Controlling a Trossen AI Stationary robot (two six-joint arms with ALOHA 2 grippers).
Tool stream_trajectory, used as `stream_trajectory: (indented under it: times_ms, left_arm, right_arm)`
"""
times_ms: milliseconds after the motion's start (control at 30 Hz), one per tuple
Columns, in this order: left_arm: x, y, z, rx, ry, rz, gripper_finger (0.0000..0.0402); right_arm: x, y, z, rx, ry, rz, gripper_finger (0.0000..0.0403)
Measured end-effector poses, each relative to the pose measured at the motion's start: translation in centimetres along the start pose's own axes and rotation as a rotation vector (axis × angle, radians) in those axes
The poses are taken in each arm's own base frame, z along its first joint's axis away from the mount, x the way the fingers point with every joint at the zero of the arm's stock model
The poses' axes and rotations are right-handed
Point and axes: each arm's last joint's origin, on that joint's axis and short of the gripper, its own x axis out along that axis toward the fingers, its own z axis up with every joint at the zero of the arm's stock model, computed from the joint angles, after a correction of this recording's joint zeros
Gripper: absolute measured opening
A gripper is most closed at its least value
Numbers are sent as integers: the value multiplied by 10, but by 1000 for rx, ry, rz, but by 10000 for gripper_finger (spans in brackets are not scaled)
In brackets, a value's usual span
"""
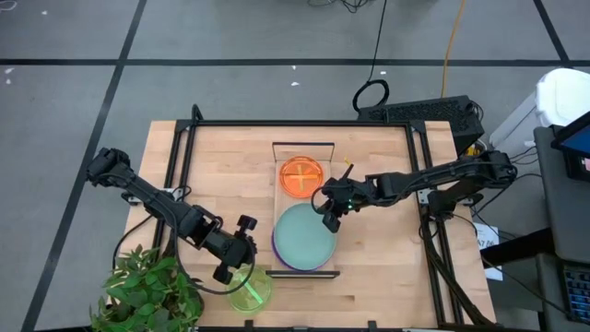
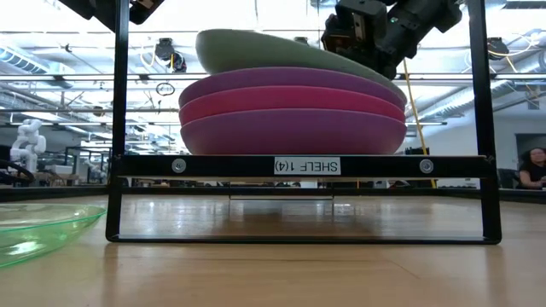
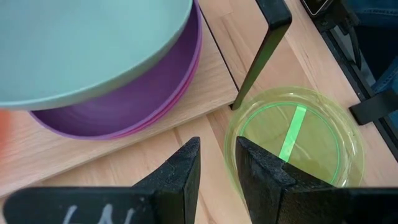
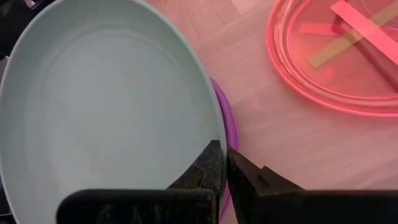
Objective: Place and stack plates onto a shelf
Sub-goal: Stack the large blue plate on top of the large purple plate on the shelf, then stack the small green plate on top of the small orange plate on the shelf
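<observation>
The shelf (image 1: 280,198) lies along the middle of the table. A stack of purple and magenta plates (image 2: 290,115) sits on its near end, with the pale teal plate (image 1: 304,236) tilted on top. An orange plate sits on its far end. My right gripper (image 1: 329,215) is shut on the teal plate. The neon green plate (image 1: 250,288) rests on the table near the front edge. My left gripper (image 3: 217,165) is slightly open. Its fingers hang above the green plate's rim (image 3: 229,140); they do not touch it. My right gripper pinches the teal plate's rim (image 4: 210,127) between its two fingers, on the plate's far right side. The fingers slant down at it from the table's right. The plate is tilted, its right part low on the purple plate (image 2: 388,85) and its left part raised.
A black metal frame (image 1: 184,157) runs around the table top. A shelf post (image 3: 261,56) stands beside the green plate. A green plant (image 1: 152,290) is at the near left corner. Bare wood lies to the right of the shelf (image 1: 387,240).
</observation>
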Motion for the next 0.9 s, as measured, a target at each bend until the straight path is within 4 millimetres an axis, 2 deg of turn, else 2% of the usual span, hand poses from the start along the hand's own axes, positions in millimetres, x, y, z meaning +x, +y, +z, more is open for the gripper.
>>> stream_trajectory:
  times_ms: [433,733,900]
  left_arm:
    - [0,0,0,-3,0,0,108]
    - [0,0,0,-3,0,0,108]
    - [0,0,0,-3,0,0,108]
  right_arm:
    - [0,0,0,-55,4,1,10]
    - [-1,2,2,-72,-17,14,97]
    - [-10,5,8,-89,-78,51,131]
